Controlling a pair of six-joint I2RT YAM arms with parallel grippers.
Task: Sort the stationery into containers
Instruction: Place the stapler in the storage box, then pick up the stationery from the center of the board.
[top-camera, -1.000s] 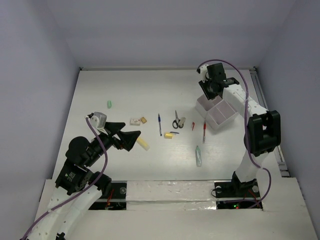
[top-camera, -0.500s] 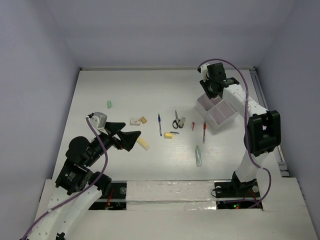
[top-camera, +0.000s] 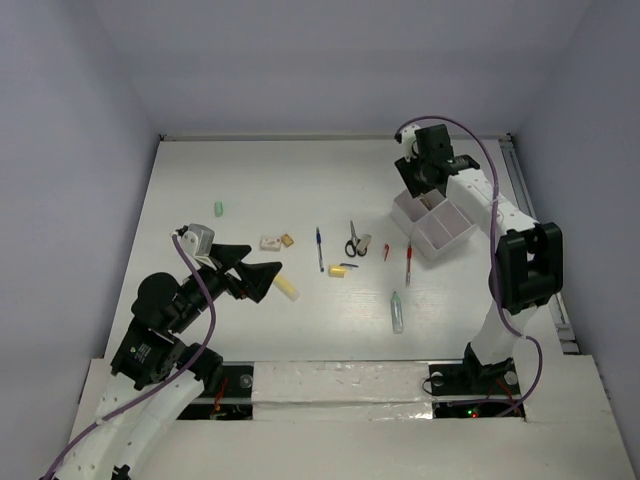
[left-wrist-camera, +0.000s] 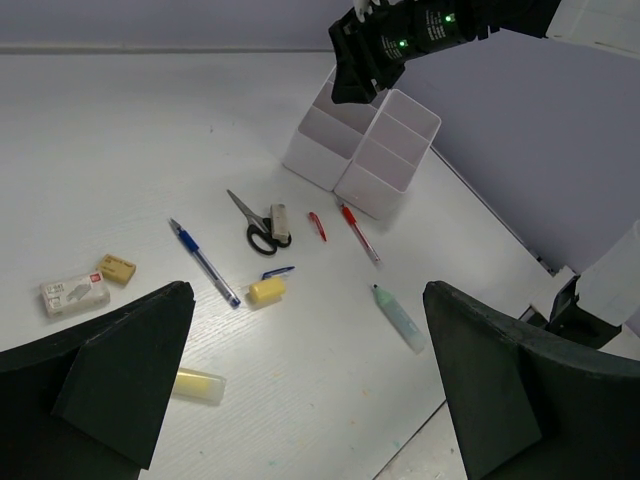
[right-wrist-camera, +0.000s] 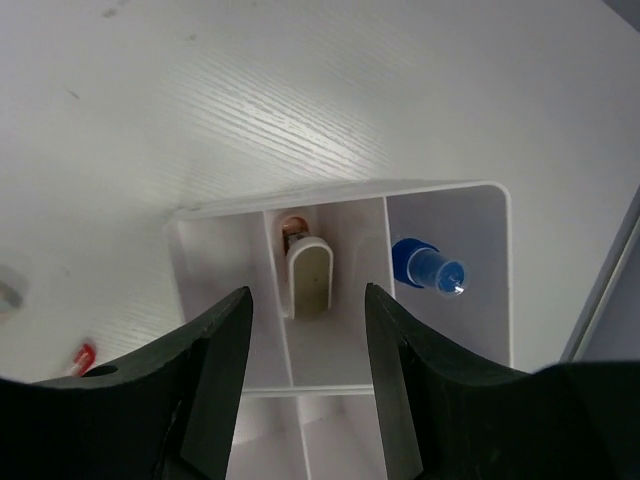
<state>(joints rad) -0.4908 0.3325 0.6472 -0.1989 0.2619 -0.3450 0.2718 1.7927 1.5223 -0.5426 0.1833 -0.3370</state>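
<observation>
The tray (left-wrist-camera: 385, 165) is white, the scissors (left-wrist-camera: 257, 227) black-handled, the eraser (left-wrist-camera: 117, 268) perhaps tan.

You get bright, even light from overhead. The white table (top-camera: 250, 180) is well exposed, with no hard glare and only a short, soft shadow beside the blue pen (left-wrist-camera: 205, 262). The walls (top-camera: 80, 150) carry a cool bluish cast. In your wrist views the left gripper (left-wrist-camera: 308, 290) and right gripper (right-wrist-camera: 305, 300) are dark, slightly blurred shapes, while the tray (right-wrist-camera: 420, 187) behind stays sharp.

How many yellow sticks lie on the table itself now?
2: a short yellow stick near the blue pen, and a longer pale stick by the left gripper. More may be hidden inside the organizer tray.
</observation>
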